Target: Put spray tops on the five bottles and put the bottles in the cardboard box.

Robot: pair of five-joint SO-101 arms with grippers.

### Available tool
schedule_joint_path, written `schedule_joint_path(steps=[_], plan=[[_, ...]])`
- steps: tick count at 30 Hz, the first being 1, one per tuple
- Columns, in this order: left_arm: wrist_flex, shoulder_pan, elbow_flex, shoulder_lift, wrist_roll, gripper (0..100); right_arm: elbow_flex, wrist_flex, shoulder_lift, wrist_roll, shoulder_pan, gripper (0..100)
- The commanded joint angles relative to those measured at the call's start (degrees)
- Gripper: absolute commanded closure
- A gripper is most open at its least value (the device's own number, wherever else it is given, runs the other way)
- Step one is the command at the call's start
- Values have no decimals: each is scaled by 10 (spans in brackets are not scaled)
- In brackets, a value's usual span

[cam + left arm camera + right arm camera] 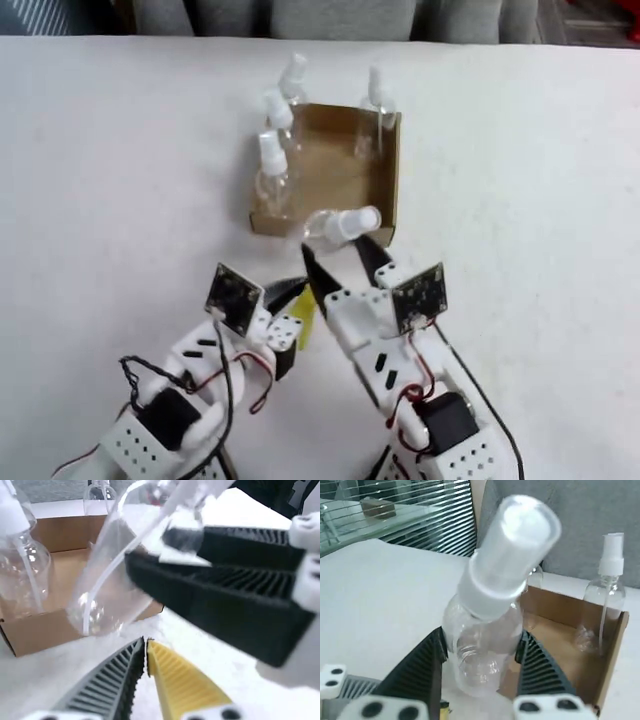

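Bottles, five counted, each wearing a white spray top as far as I can see. Entries run left to right across the high view.

1. My left pincer: low over the bench, just short of the cardboard box. It is pressed together tip to tip and carries nothing.

2. Near-left bottle: upright inside the box against its left wall. Placed.

3. Mid-left bottle: upright, just beyond the near-left one on the same side. Placed.

4. Far-left bottle: upright at the box's far left corner. I cannot tell whether its base stands inside the wall or just past it on the bench. Entered as doubtful.

5. Fifth bottle: pinched round its clear body by my right pincer. It is tilted, with its top leaning to the right, and it hangs over the box's near wall. It is capped but not set down.

6. Far-right bottle: upright in the box's far right corner. Placed.

Status, as I judge it: the capping looks complete. Three bottles are boxed and one needs checking. The fifth bottle remains to be stood upright in the open floor space at the near side of the box and let go.
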Motion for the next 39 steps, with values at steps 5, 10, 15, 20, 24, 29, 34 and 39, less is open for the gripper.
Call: schedule_joint_path(steps=[5,10,15,20,24,29,34,39], plan=[[62,-44,-1,-6,-129,980,-5,-37,0,19,17,985],[105,-101,-1,-6,-178,980,-46,-75,93,20,18,985],[145,-190,-1,-3,-272,980,-140,-145,281,19,49,985],[149,-240,-1,-2,-309,980,-218,-211,458,19,81,985],[149,-242,-1,-2,-309,980,-258,-269,575,19,100,985],[151,-242,-1,-2,-309,980,-309,-329,703,19,115,985],[162,-238,-1,-2,-309,980,-376,-349,814,19,146,985],[162,-240,-1,-2,-309,980,-422,-387,898,25,165,985]])
